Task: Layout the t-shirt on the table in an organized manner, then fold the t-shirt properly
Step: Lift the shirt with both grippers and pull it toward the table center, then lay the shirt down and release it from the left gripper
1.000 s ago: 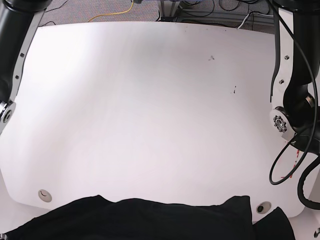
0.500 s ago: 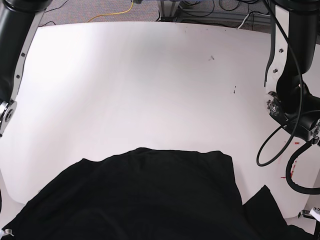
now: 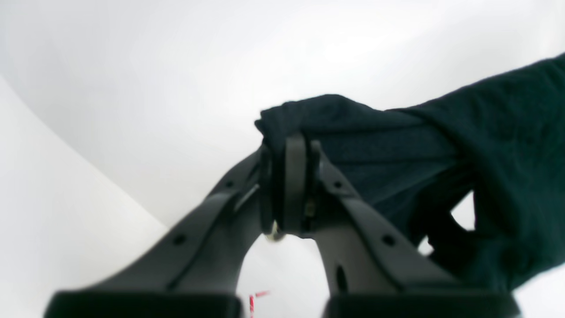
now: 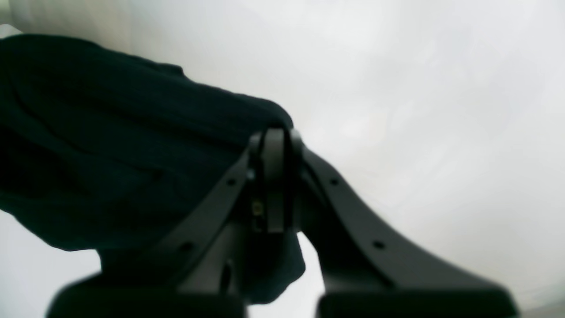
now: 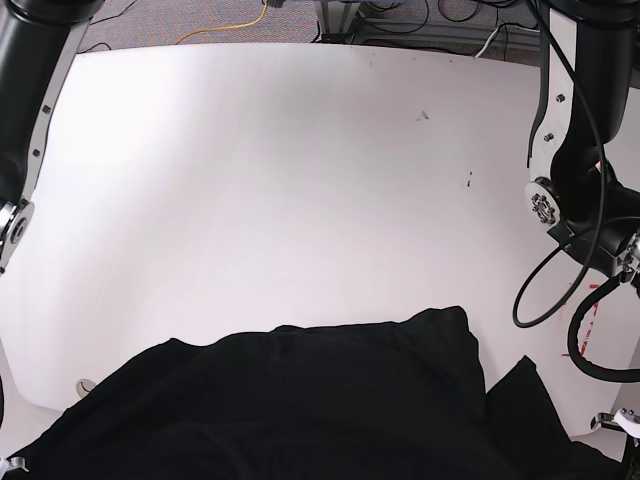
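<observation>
The black t-shirt (image 5: 300, 400) hangs in the air between my grippers, well above the white table (image 5: 300, 180), its top fold hiding the table's near edge in the base view. In the left wrist view my left gripper (image 3: 291, 148) is shut on a folded edge of the t-shirt (image 3: 441, 145), and the cloth stretches away to the right. My right gripper (image 4: 276, 143) is shut on another edge of the t-shirt (image 4: 110, 145), with the cloth hanging off to the left. No print shows on the cloth. Both hands sit low at the bottom corners of the base view, mostly hidden.
The left arm's links and looping black cables (image 5: 575, 250) stand over the table's right edge, beside red tape marks (image 5: 590, 310). The right arm's link (image 5: 30, 100) runs along the left edge. One grommet hole (image 5: 82, 383) peeks out beside the cloth. Small dark specks (image 5: 423, 115) mark the far right.
The t-shirt was swung further into view in the air, then settled slightly back. The left arm's elbow shifted up and leftward in the base view.
</observation>
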`<state>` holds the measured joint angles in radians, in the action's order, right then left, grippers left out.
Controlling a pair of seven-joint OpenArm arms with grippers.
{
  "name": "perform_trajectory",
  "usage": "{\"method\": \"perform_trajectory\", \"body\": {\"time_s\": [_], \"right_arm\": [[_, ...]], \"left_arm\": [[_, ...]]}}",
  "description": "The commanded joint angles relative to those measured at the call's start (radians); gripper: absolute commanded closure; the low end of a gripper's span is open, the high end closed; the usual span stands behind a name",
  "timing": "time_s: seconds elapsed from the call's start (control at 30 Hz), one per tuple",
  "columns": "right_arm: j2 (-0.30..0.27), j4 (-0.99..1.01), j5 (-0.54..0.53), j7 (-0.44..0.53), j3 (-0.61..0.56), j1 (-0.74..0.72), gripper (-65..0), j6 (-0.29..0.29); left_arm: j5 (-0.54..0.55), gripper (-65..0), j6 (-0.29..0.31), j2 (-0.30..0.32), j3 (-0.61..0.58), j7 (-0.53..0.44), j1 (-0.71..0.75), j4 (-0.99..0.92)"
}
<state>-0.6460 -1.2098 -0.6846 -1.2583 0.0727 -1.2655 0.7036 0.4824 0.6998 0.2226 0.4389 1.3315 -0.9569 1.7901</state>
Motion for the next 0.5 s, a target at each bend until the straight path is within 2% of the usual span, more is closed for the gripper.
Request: {"method": "perform_trajectory", "body": {"time_s": [0.0,0.2,0.47], "right_arm": [[-0.015,-0.012,0.007,0.021,0.008,-0.04,0.0,-0.005],[-0.015,-0.012,0.007,0.019,0.008,-0.04,0.0,-0.005],[-0.011,-0.031,-0.002,-0.033,0.019,-0.04,0.0,-0.005]], "left_arm": [[-0.003,0.0,-0.002,0.011,-0.001,-0.027,-0.012,0.007],[-0.003,0.0,-0.002,0.011,-0.001,-0.027,0.039,0.009],[-0.001,0.0,-0.002,0.011,0.002,-0.027,0.102,0.012]]}}
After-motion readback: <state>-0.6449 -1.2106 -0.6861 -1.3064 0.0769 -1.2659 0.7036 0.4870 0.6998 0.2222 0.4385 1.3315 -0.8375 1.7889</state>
